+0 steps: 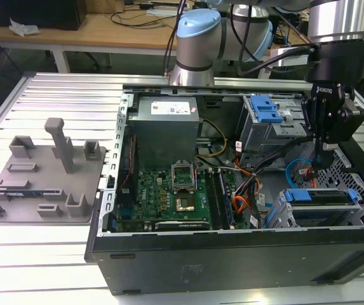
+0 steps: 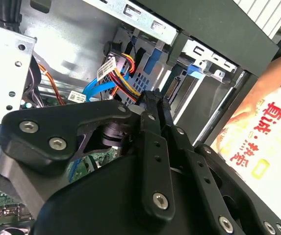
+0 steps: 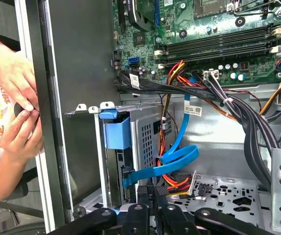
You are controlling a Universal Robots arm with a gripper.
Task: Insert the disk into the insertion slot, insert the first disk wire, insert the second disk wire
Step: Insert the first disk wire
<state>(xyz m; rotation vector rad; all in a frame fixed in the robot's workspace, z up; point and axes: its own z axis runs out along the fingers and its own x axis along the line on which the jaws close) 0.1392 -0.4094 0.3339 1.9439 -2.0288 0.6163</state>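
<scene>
Jaws: drawn close together; whether they pinch anything is hard to tell.
Gripper: black two-finger gripper (image 1: pixel 321 162) lowered into open black computer case (image 1: pixel 232 257).
Disk: silver hard drive in bright blue plastic carrier (image 1: pixel 309 196), seated in grey perforated sheet-metal drive cage (image 3: pixel 147 132).
Wires: thin orange-red wires with small black plug (image 3: pixel 175 185) just beside the fingertips (image 3: pixel 147 196); thin light-blue looping cable (image 3: pixel 179 156) against the cage.
Person: hands (image 3: pixel 17 112) outside the case wall.
</scene>
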